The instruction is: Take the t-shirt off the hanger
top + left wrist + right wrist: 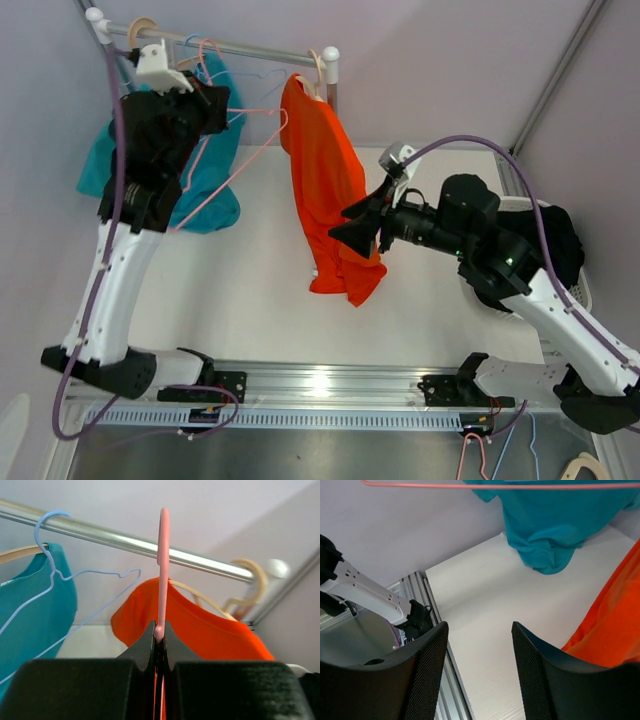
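My left gripper [222, 108] is shut on the neck of a thin pink hanger [262, 140], just below its hook [163, 555]. The hanger's wire looks bare. Behind it a teal t-shirt [212, 170] hangs at the rail's left end, its shoulder on a wooden hanger [15, 554]. An orange t-shirt [325, 170] hangs from another wooden hanger [245, 587] at the right end of the rail [125, 541]. My right gripper [345, 224] stands open beside the orange t-shirt's lower part, nothing between its fingers [427, 655]. In the right wrist view the orange cloth [615, 625] is right of the jaws.
An empty blue wire hanger [75, 575] hangs on the rail between the two shirts. A white basket [585, 290] with dark clothes stands at the table's right edge. The white tabletop [490, 585] lies under the shirts, and the metal base rail [320, 385] runs along the near edge.
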Motion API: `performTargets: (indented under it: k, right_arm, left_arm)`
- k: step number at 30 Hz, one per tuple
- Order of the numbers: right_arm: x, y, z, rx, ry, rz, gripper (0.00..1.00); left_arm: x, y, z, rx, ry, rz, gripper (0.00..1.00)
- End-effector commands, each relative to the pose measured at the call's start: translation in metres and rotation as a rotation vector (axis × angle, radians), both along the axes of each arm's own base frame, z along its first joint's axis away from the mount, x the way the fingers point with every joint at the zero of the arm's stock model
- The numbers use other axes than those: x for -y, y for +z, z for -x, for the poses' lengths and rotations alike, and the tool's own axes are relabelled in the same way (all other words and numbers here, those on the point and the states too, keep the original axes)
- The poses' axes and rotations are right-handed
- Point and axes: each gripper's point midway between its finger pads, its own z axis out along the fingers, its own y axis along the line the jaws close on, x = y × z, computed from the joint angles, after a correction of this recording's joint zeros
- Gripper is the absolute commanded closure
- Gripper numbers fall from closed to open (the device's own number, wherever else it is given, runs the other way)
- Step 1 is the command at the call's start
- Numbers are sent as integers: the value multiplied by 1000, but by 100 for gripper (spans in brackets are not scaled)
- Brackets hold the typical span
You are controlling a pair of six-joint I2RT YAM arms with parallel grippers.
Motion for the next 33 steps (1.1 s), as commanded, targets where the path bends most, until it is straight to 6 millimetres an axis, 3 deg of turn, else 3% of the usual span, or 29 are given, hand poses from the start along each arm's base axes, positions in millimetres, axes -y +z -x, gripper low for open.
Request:
performTargets:
  k: [1, 6, 7, 9, 13, 15, 16, 19, 21, 24, 25, 26, 28, 29, 33]
  right_arm:
    - [21, 30, 3, 81, -72, -59, 41]
    - [44, 36, 6, 98, -140, -56, 41]
    - [46, 37, 6, 101, -147, -56, 41]
    - [50, 36, 7, 96, -156, -48, 41]
    - [52, 29, 6, 86, -169, -31, 41]
    - [53, 20, -1, 76, -197, -11, 41]
    - [53, 18, -2, 73, -200, -7, 41]
    - [48, 9, -8, 60, -205, 4, 41]
    - [44, 8, -12, 57, -198, -3, 41]
    - [37, 4, -15, 45, -175, 1, 41]
    - [35, 4, -15, 41, -166, 2, 41]
    - [34, 3, -15, 38, -163, 4, 41]
    - [33, 1, -16, 34, -163, 5, 41]
    - [33, 1, -16, 34, -162, 5, 41]
    - [34, -1, -17, 32, -166, 8, 41]
  left_arm:
    - [-4, -1, -34, 9, 85, -64, 99]
    - [1, -3, -70, 12, 118, -99, 99]
    - [4, -12, -83, -1, 123, -110, 99]
    - [6, -6, -95, 39, 136, -118, 99]
    - [13, -11, -120, 41, 139, -121, 99]
    - [17, -1, -117, 85, 117, -91, 99]
    - [23, -11, -117, 74, 81, -97, 99]
    - [25, -1, -99, 85, 46, -59, 99]
    - [21, 0, -85, 84, 45, -37, 99]
    - [13, 9, -79, 121, 74, -29, 99]
    - [12, 7, -83, 118, 87, -44, 99]
    - [9, 21, -81, 144, 99, -43, 99]
    - [11, 9, -94, 111, 112, -75, 99]
    - [9, 16, -94, 124, 118, -72, 99]
    - [11, 14, -104, 129, 128, -76, 99]
